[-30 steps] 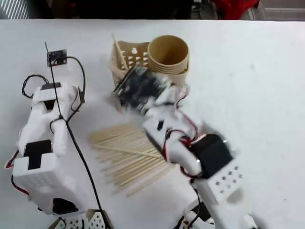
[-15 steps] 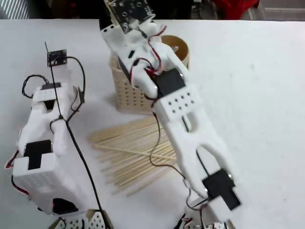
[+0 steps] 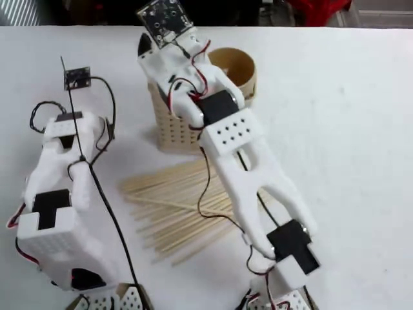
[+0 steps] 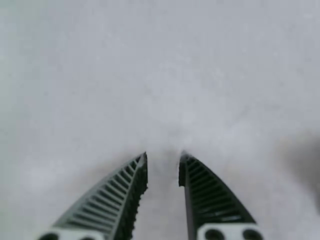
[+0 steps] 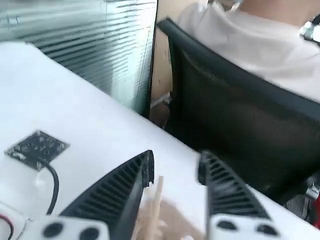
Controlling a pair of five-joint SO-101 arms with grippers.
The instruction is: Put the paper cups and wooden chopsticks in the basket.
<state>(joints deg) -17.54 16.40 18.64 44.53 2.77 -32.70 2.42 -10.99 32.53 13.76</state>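
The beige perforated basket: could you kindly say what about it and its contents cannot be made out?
High view: the white right arm covers the opening of the beige perforated basket, hiding contents.
It also hides part of the stacked brown paper cups; count unclear.
Right wrist view: pale wooden stick by right end effector, blurred.

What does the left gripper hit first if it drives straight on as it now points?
The bare table, just beyond the left gripper; nothing else lies in line, though depth is unclear.
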